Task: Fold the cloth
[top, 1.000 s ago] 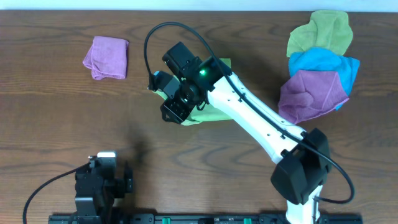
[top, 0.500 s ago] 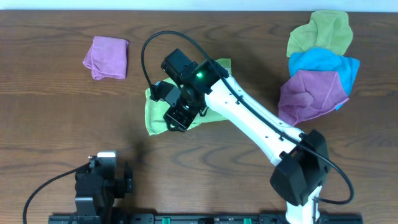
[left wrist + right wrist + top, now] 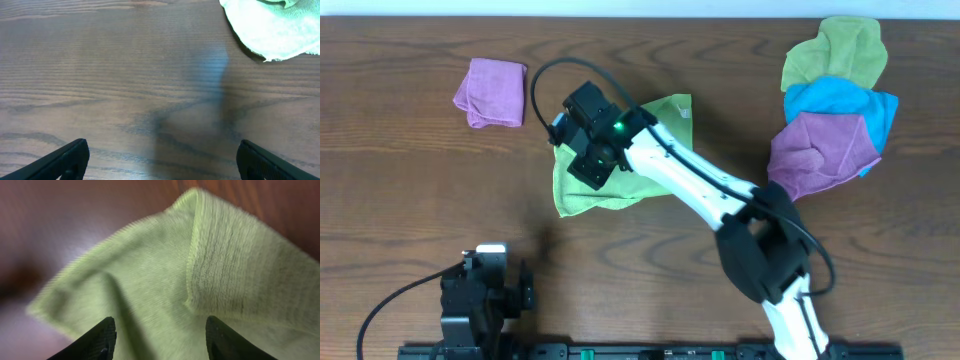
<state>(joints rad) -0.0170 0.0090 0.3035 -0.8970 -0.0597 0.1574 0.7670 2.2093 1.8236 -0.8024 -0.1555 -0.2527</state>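
Note:
The lime-green cloth [image 3: 610, 192] lies on the table's middle, roughly doubled over, with one corner at the back right. My right gripper [image 3: 582, 160] hovers over its left part, open and empty. In the right wrist view the cloth [image 3: 200, 275] fills much of the frame, a hemmed edge folded across it, and my right gripper [image 3: 160, 325] has its jaws wide apart above it. My left gripper [image 3: 488, 262] is parked at the front left, open and empty. The left wrist view shows my left gripper [image 3: 162, 152] over bare wood, with a corner of the cloth [image 3: 272, 30] at the top right.
A folded purple cloth [image 3: 492, 92] lies at the back left. A pile at the back right holds an olive-green cloth [image 3: 835, 52], a blue cloth [image 3: 840, 105] and a purple cloth [image 3: 820, 150]. The right arm [image 3: 700, 190] crosses the table's middle.
My right gripper has swung back and to the left over the cloth. More of the cloth's front-left part now shows from under it. The left arm has not moved.

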